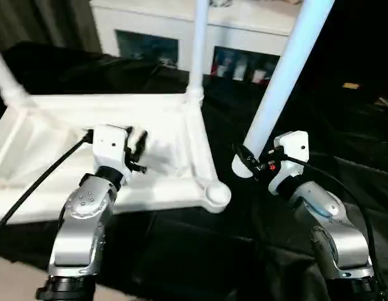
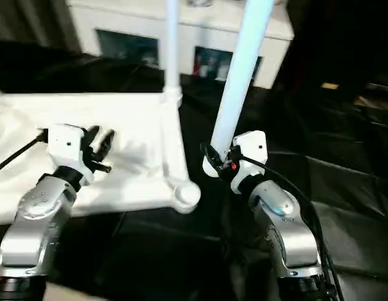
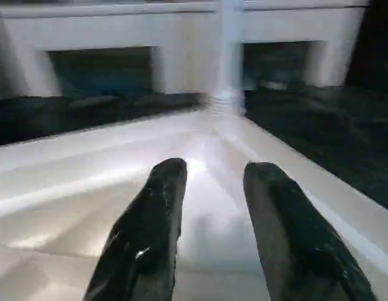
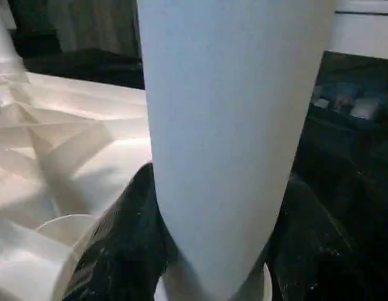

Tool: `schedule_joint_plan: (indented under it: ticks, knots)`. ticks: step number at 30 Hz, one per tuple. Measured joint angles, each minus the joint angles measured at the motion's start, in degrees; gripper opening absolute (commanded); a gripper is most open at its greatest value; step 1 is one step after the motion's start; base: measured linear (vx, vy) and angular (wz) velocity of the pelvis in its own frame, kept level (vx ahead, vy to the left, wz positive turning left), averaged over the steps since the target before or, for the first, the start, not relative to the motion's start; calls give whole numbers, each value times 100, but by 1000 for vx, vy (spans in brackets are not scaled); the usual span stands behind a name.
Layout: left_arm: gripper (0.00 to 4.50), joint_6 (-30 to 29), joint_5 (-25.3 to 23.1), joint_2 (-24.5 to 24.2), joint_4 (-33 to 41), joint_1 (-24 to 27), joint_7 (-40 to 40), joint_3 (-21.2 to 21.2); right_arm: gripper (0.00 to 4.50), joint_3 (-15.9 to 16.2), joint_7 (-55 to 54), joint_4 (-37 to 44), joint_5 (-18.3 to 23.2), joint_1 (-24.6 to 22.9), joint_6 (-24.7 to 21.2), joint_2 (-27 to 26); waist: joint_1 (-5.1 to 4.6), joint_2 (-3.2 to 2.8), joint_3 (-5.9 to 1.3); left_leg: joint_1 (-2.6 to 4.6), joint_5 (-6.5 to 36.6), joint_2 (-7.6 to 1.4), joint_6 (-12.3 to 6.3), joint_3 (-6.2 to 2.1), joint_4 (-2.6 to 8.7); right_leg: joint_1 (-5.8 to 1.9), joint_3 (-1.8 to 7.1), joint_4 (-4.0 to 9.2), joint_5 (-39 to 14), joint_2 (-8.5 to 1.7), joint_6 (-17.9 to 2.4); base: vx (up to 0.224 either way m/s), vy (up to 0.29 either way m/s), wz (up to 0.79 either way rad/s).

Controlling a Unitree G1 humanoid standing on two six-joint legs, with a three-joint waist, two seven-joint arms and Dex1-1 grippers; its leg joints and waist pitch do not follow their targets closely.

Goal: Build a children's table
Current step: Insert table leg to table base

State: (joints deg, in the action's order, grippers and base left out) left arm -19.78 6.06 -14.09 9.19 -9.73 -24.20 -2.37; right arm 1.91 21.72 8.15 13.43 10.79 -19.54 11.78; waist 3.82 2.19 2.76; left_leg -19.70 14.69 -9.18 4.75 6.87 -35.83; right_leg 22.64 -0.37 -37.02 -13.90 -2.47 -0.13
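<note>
The children's table top (image 1: 181, 119) lies upside down on black cloth, its ribbed underside up. One white leg (image 1: 199, 44) stands in its far right corner and another (image 1: 5, 78) at the far left. My right gripper (image 1: 247, 160) is shut on the lower end of a further white leg (image 1: 281, 75), which leans up and to the right. That end hangs just right of the round socket (image 1: 217, 193) at the near right corner. The right wrist view has this leg (image 4: 231, 125) between black fingers (image 4: 128, 238). My left gripper (image 1: 138, 145) is open over the underside, holding nothing (image 3: 212, 172).
A white cabinet (image 1: 150, 25) with glass-fronted doors stands behind the table top. Black cloth (image 1: 181, 251) covers the work surface around it. A black cable (image 1: 37, 185) runs from my left wrist across the table top's near left part.
</note>
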Motion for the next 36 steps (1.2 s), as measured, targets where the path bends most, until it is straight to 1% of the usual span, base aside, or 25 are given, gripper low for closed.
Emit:
schedule_joint_plan:
  ticks: [2, 3, 4, 6, 8, 10, 11, 12, 13, 14, 16, 18, 21, 24, 26, 28, 29, 31, 32, 33, 36]
  knots:
    - [206, -188, 149, -337, -13, 88, -590, 186, 186, -37, 3, 0, 17, -6, 0, 10, -18, -2, 25, 41, -40, -69, 41, 44, 7, -30, -19, -8, 30, 0, -6, -103, -51, 4]
    - [221, -237, 195, -511, -32, 88, -875, 311, 186, -42, 8, 0, 44, -6, 1, 13, -19, -1, 40, 68, -71, -92, 63, 70, 19, -50, -31, -7, 42, -1, -14, -107, -54, 6]
    - [235, -313, 256, -720, -66, 86, -1239, 459, 186, -41, 36, 0, 50, -4, 3, 19, -20, 3, 43, 91, -72, -112, 66, 112, 28, -68, -32, -8, 53, -2, -25, -112, -41, 4]
    - [240, -412, 334, -925, -134, 55, -1693, 598, 186, -40, 121, -1, 53, -3, 9, 52, -22, 4, 46, 111, -84, -123, 86, 128, 37, -74, -31, -8, 51, -8, 1, -97, -24, 1]
    - [255, -517, 420, -1164, -253, -3, -2176, 729, 186, -36, 245, -5, 60, 0, 15, 122, -27, 6, 47, 105, -90, -124, 94, 129, 40, -72, -30, -6, 77, -8, 6, -78, -15, 0]
    - [277, -522, 444, -1327, -475, -144, -2567, 828, 186, -39, 358, -9, 76, 2, 22, 214, -27, 7, 47, 78, -99, -124, 92, 128, 40, -68, -32, -6, 96, -9, 9, -70, -9, 0]
    - [282, -483, 443, -1392, -612, -260, -2712, 883, 186, -49, 427, -10, 101, 2, 24, 243, -26, 12, 47, 74, -103, -124, 91, 129, 40, -66, -31, -5, 107, -9, 8, 0, 0, 0]
    - [284, -430, 432, -1504, -868, -490, -2916, 1015, 186, -44, 533, -31, 180, 17, 24, 296, -16, 14, 48, 70, -134, -126, 84, 129, 42, -64, -34, -6, 121, -8, 11, 0, 0, 0]
    - [289, -361, 420, -1602, -1090, -709, -3069, 1048, 186, -37, 652, -30, 244, 42, 24, 319, -18, 15, 46, 74, -145, -129, 83, 132, 43, -52, -36, -6, 131, -8, 8, 0, 0, 0]
    - [299, -268, 395, -1644, -1233, -845, -3172, 1078, 186, -38, 727, -30, 282, 47, 24, 339, -17, 15, 46, 62, -160, -129, 89, 131, 45, -53, -36, -2, 154, -9, 6, 0, 0, 0]
    - [320, -47, 271, -1671, -1461, -1035, -3291, 1192, 186, -29, 833, -30, 299, 46, 24, 392, -22, 16, 45, 61, -176, -129, 87, 133, 45, -57, -35, 1, 155, -11, 5, 0, 0, 0]
    - [331, 311, -8, -1652, -1956, -1355, -3442, 1490, 186, -29, 918, -30, 304, 48, 23, 446, -18, 21, 42, 56, -202, -129, 73, 137, 46, -56, -36, 5, 158, -14, 0, 0, 0, 0]
    - [331, 580, -216, -1610, -2496, -1689, -3668, 1730, 186, -27, 992, -31, 313, 48, 19, 476, -21, 25, 41, 45, -223, -123, 65, 143, 63, -35, -38, 14, 163, -24, -8, 17, 6, 1]
    - [331, 787, -357, -1665, -2971, -2120, -4033, 1984, 186, -24, 1081, -28, 383, 45, 2, 513, -18, 24, 40, -36, -226, -122, 60, 145, 66, 21, -41, 11, 163, -25, -9, 0, 0, 0]
    - [331, 936, -483, -1671, -3317, -2339, -4187, 2131, 186, -25, 1126, -29, 415, 24, -9, 552, -18, 24, 40, -44, -231, -123, 50, 148, 71, 30, -44, 10, 163, -26, -9, 0, 0, 0]
    - [305, 1123, -631, -1604, -3684, -2498, -4173, 2190, 186, -24, 1130, -28, 419, 15, -10, 566, -22, 23, 40, -42, -228, -124, 58, 148, 77, 32, -46, 12, 163, -27, -9, 0, 0, 0]
    - [305, 1195, -666, -1573, -3789, -2534, -4164, 2206, 186, -26, 1131, -26, 419, 7, -10, 572, -21, 22, 41, -41, -226, -124, 61, 149, 78, 31, -46, 12, 163, -27, -9, 0, 0, 0]
    - [286, 1353, -790, -1445, -4199, -2714, -4162, 2293, 186, -23, 1131, -22, 418, 3, -13, 577, -13, 20, 42, -38, -229, -124, 64, 150, 79, 30, -47, 10, 163, -31, -10, 0, 0, 0]
    - [286, 1390, -817, -1434, -4301, -2760, -4203, 2340, 186, -23, 1132, -19, 419, 1, -13, 576, -15, 20, 42, -37, -230, -124, 65, 151, 79, 30, -47, 9, 163, -32, -10, 0, 0, 0]
    - [269, 1391, -830, -1421, -4400, -2805, -4264, 2370, 186, -24, 1131, -16, 418, -7, -14, 578, -16, 20, 42, -36, -231, -124, 66, 151, 79, 29, -47, 7, 164, -33, -10, 0, 0, 0]
    - [259, 1388, -904, -1411, -4659, -2956, -4377, 2472, 186, -23, 1130, 10, 418, -61, -14, 578, -12, 17, 42, -35, -234, -124, 70, 151, 79, 28, -47, 5, 164, -34, -11, 0, 0, 0]
